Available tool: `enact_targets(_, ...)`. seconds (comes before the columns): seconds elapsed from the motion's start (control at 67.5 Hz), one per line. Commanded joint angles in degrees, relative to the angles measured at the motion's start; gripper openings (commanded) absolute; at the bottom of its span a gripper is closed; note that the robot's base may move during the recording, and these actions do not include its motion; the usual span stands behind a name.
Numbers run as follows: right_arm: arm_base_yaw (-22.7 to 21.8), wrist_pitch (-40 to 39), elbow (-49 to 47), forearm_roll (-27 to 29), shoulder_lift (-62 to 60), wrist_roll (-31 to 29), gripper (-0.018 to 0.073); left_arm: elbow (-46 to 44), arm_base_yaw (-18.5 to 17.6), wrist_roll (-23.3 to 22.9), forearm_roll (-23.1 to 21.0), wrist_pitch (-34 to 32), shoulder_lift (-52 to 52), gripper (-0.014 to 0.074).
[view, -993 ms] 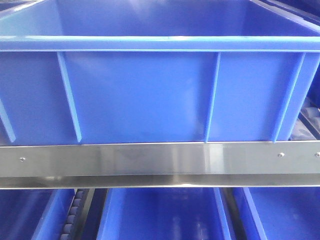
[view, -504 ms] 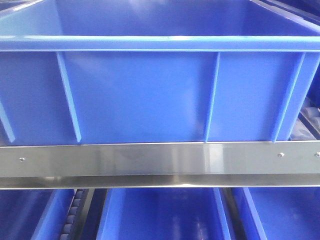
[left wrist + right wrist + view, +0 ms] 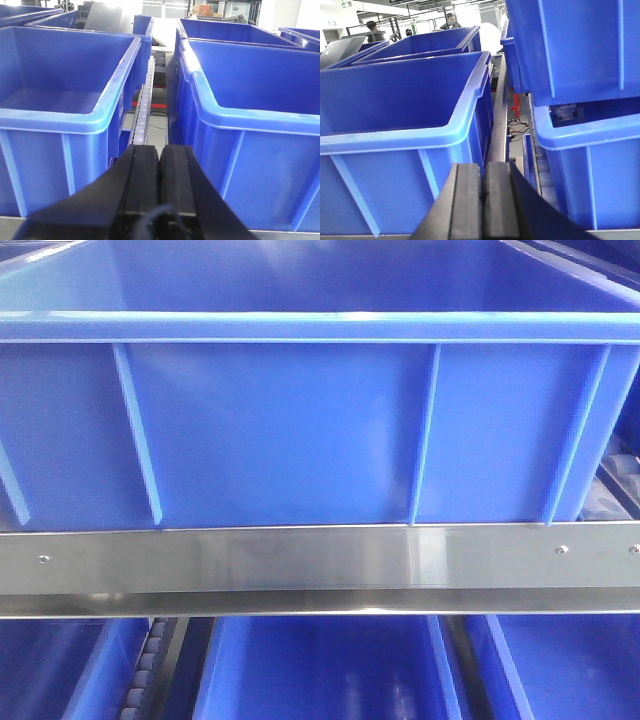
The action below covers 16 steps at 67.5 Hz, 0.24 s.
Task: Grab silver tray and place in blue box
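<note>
The silver tray shows at the upper left in both wrist views, in the crates behind. A large blue box (image 3: 320, 430) with a thick rim and thin vertical ribs fills the front view, and none of its floor shows. In the left wrist view my left gripper (image 3: 159, 147) is shut with nothing in it. It points at the gap between two blue crates, one on the left (image 3: 60, 120) and one on the right (image 3: 250, 125). My right gripper (image 3: 483, 165) is also shut and empty, low in front of the corner of a blue crate (image 3: 405, 100).
A steel shelf rail (image 3: 320, 565) runs under the box, with more blue crates (image 3: 320, 670) on the level below. A roller track (image 3: 145, 110) lies between the crates. A stacked crate (image 3: 580, 45) overhangs on the right. People (image 3: 451, 20) stand far behind.
</note>
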Motion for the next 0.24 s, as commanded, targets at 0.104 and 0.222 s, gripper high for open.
enact_targets(0.104, -0.2, -4.6, -1.0, -0.1, -1.2, -0.6, 0.0051, 0.9, 0.0, 0.2, 0.1, -5.0, -0.9, -0.0092)
enact_targets(0.222, -0.2, -4.6, -1.0, -0.1, -1.2, -0.6, 0.0051, 0.9, 0.0, 0.2, 0.1, -5.0, -0.9, -0.0092)
